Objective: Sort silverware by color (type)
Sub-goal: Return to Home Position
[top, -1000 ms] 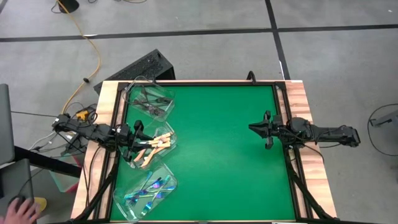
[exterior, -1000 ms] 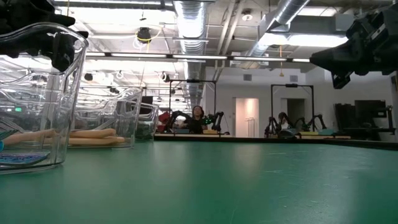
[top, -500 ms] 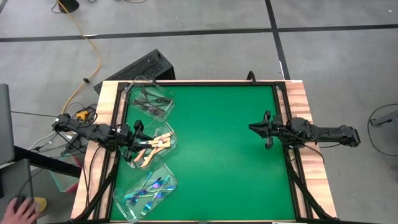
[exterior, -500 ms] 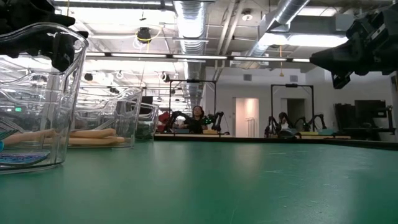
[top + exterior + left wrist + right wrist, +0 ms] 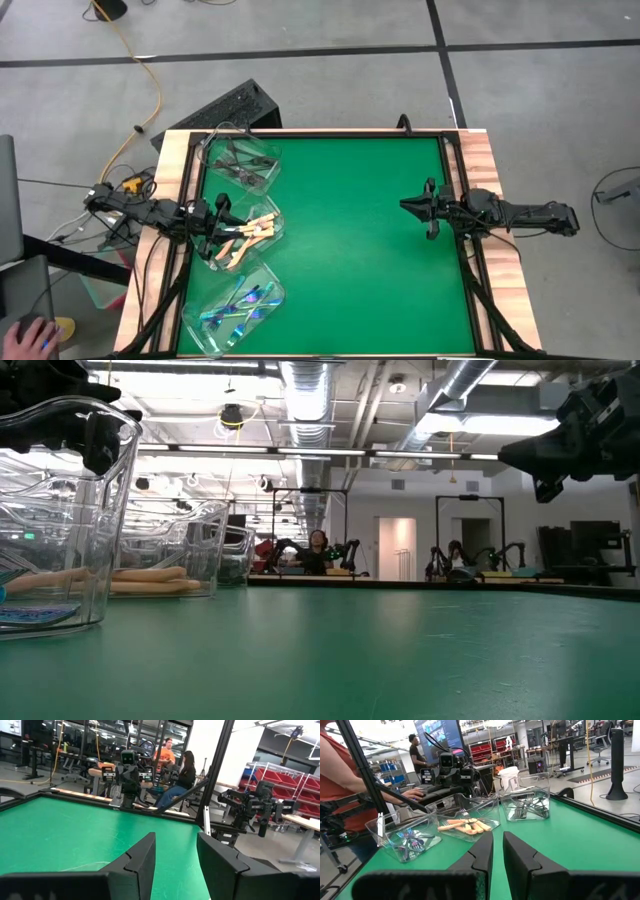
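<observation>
Left hand (image 5: 225, 220) hangs released above the clear plastic tub (image 5: 276, 214) of cream-handled metal forks (image 5: 250, 232); right hand (image 5: 408, 206), barely parted, over green worktop (image 5: 350, 260).

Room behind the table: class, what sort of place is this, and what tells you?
Probably a robotics lab: more robot arms on far benches, bare ceiling ducts, and red storage bins on shelves.

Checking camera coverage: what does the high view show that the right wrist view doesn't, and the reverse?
High only: the whole mat, left arm and right arm end to end, a yellow cable on the floor. Right wrist only: people and a screen beyond the mat. Both: three tubs in a row, holding grey forks, tan forks, blue forks, one kind each.
</observation>
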